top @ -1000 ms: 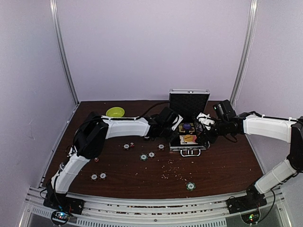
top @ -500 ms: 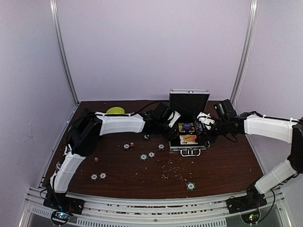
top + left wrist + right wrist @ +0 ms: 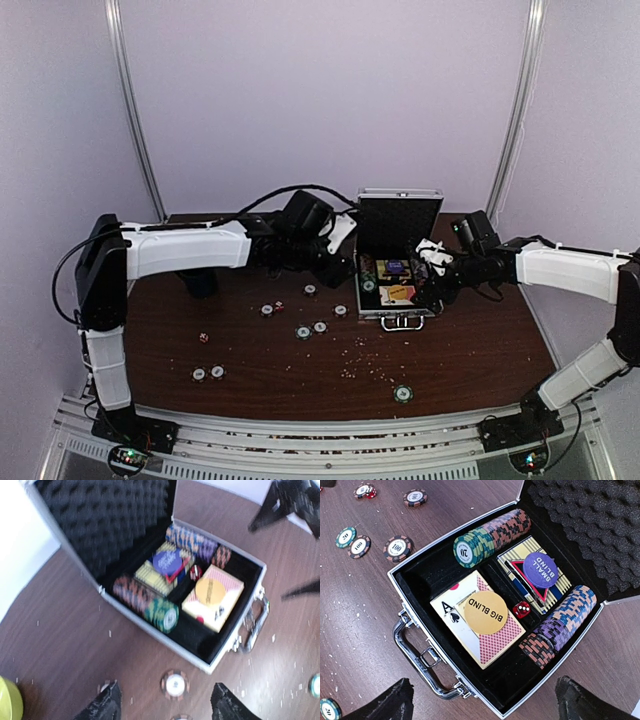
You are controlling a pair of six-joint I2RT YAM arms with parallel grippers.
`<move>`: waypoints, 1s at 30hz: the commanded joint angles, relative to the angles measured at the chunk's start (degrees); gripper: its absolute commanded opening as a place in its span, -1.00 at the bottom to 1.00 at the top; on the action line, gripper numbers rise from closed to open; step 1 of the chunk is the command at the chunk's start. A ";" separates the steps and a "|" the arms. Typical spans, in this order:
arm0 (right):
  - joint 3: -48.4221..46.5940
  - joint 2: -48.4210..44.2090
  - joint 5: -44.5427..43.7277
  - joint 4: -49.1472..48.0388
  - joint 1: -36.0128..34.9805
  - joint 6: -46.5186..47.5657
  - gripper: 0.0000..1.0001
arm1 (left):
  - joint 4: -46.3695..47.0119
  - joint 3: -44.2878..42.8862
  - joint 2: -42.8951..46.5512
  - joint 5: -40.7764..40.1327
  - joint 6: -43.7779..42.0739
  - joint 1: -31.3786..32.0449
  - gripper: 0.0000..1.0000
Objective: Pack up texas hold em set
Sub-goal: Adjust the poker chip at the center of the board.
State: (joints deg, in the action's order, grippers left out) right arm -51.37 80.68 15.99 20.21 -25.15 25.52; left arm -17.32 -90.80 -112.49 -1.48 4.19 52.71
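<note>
A: Biggest first?
B: One table [image 3: 450,350]. One briefcase [image 3: 400,218], open, lid upright, back middle of it, between the arms.
A: Grippers?
B: Left gripper [image 3: 165,700] spread, empty, above the case's left edge. Right gripper [image 3: 485,690] spread wide, empty, over the handle side.
A: Inside?
B: Two card deck boxes [image 3: 495,645], two chip rows [image 3: 492,532], two dealer buttons [image 3: 485,612], one per box, one red die [image 3: 521,609].
A: Outside?
B: Eight loose chips [image 3: 303,332], two loose dice [image 3: 279,305].
</note>
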 commanded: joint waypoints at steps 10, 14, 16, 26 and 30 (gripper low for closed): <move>-9.17 0.58 7.96 10.62 -0.32 2.21 0.97 | -21.17 9.26 4.86 5.34 -0.38 -3.33 0.19; -6.13 0.70 10.26 9.78 -0.43 2.40 0.92 | -21.79 9.81 2.11 9.04 -0.11 -3.74 0.32; -5.02 0.85 9.61 9.00 -0.43 2.01 0.90 | -21.45 9.43 0.84 9.02 0.42 -3.98 0.34; -2.10 -0.11 8.07 6.70 -0.43 1.38 0.89 | -21.81 7.87 -4.61 11.57 -1.67 -5.25 0.33; -2.19 0.69 8.26 6.56 -0.43 1.45 0.89 | -21.15 8.56 -4.74 13.12 -2.48 -5.25 0.29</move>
State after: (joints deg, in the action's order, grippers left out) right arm -53.82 81.25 24.01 27.81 -25.28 27.05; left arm -39.18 -81.47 -116.81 8.88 3.31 47.81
